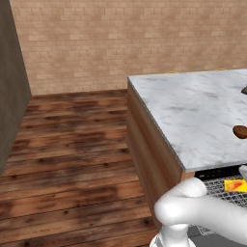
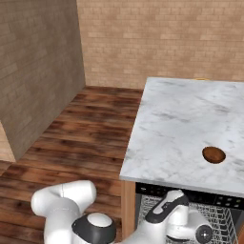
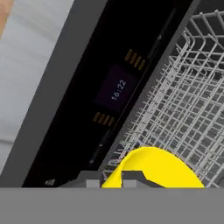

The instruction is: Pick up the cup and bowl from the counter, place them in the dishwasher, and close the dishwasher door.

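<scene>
The yellow cup [image 3: 153, 168] with its orange-red patch [image 1: 236, 185] is low over the dishwasher's grey wire rack [image 3: 192, 100], just under the black top strip [image 3: 113, 96]. My gripper [image 3: 113, 180] is shut on the cup's edge. Further back, the reddish-brown bowl [image 1: 240, 131] [image 2: 213, 154] rests on the marble counter [image 1: 193, 111] [image 2: 181, 124] near its front edge, above the dishwasher [image 2: 190, 194]. My arm [image 2: 176, 212] reaches down into the rack from the left. The dishwasher door is open, partly in view below the rack.
A small dark item [image 1: 244, 89] lies on the counter at the far right. Wooden floor [image 1: 72, 159] stretches to the left of the counter's brown side panel [image 1: 149, 154]. Brick walls [image 2: 43, 71] stand behind and to the left.
</scene>
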You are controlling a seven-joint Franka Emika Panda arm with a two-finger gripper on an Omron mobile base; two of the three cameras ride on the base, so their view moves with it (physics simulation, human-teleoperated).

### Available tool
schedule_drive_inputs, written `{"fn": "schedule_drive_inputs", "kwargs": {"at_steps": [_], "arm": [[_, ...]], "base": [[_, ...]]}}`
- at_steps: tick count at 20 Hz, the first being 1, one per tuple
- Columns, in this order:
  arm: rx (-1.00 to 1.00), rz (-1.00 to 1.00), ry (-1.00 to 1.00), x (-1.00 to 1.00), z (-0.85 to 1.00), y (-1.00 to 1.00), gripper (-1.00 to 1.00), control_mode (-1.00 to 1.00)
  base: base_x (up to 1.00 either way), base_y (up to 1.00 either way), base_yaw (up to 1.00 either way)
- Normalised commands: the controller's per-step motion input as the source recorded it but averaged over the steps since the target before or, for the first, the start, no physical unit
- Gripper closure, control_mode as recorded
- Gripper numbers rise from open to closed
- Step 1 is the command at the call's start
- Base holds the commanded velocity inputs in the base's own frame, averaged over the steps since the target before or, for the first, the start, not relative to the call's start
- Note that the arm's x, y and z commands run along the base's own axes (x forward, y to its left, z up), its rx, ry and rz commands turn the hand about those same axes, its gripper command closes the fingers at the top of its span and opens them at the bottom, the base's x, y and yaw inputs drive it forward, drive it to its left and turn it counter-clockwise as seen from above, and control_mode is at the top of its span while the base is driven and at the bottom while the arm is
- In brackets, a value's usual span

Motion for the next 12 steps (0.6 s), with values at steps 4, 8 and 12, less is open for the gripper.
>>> {"fn": "schedule_drive_inputs", "kwargs": {"at_steps": [4, 8, 12], "arm": [[0.04, -0.01, 0.04, 0.07, -0.59, -0.24, 1.0, -1.0], [0.0, -0.04, 0.05, 0.2, -0.43, -0.23, 1.0, -1.0], [0.01, -0.04, 0.07, 0.28, -0.43, -0.19, 1.0, -1.0]], "base": [[0.0, 0.0, 0.0], [0.0, 0.0, 0.0], [0.0, 0.0, 0.0]]}}
